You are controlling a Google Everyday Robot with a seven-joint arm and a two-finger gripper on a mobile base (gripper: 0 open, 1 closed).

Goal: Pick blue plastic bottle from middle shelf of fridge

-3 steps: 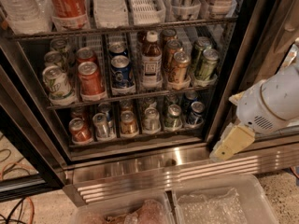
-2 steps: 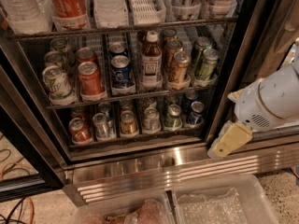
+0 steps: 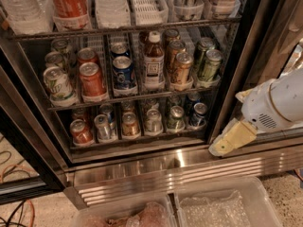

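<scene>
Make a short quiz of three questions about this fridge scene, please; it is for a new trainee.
1. True or false: the blue plastic bottle stands on the middle shelf between a blue can and a bronze can.
2. Where is the gripper? A: touching the bottle. B: outside the fridge, low at its right side. C: above the top shelf.
3. What colour is the bottle's cap?
Key: 1 true; 2 B; 3 white.
</scene>
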